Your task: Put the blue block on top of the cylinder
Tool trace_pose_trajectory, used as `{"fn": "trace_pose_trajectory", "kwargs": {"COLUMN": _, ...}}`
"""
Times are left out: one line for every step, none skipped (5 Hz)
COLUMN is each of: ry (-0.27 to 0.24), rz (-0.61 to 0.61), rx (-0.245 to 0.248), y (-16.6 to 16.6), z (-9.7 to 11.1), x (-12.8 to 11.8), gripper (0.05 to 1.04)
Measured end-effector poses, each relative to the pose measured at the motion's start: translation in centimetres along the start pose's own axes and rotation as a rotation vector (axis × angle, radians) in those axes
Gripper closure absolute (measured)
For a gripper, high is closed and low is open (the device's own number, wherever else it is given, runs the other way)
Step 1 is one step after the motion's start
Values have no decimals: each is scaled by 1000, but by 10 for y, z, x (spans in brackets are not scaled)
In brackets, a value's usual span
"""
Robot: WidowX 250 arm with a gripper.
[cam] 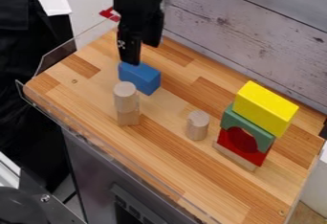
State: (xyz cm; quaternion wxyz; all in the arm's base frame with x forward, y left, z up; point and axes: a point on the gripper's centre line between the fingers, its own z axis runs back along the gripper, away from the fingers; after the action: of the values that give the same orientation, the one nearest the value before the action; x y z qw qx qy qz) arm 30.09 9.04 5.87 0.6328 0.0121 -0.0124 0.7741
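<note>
Block (148,81) (blue, oblong) is seen lying on the wooden worktop (81,94), just behind the two-piece column whose top piece is a pale cylinder (126,93). Claw (142,52) is held above the blk w/ fingers well parted & nothing gripped; whether the lower fingertip is touching the blk can't be told.

Handling: painted wood is prob. to be assumed, so light, rigid, not fragile, a bit slick on the flat faces. No squeeze damage is to be expected, but a twist in the grip is poss. if it's taken near one end. Best hold: across the narrow width, approx. mid-length, w/ weight balanced & underside left free for setting down.

Which cyl. is meant isn't made clear; a lone cylinder (197,125) is also seen standing nearby. On either, a small round top is offered, so blk must be centred & released gently; the column could be knocked over more easily.
</note>
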Motion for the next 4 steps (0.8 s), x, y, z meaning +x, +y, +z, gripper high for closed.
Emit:
{"fn": "trace_pose_trajectory", "kwargs": {"ry": 10, "rz": 11, "rx": 25, "y": 1, "z": -11, "x": 4, "gripper": 83}}
{"fn": "trace_pose_trajectory", "kwargs": {"ry": 23, "rz": 5, "rx": 53, "y": 3, "z": -20, "x": 2, "gripper": 83}}
{"fn": "trace_pose_trajectory", "kwargs": {"ry": 27, "rz": 5, "rx": 62, "y": 4, "z": -23, "x": 2, "gripper": 83}}
{"fn": "trace_pose_trajectory", "kwargs": {"ry": 34, "rz": 5, "rx": 83, "y": 2, "z": -32, "x": 1, "gripper": 128}}
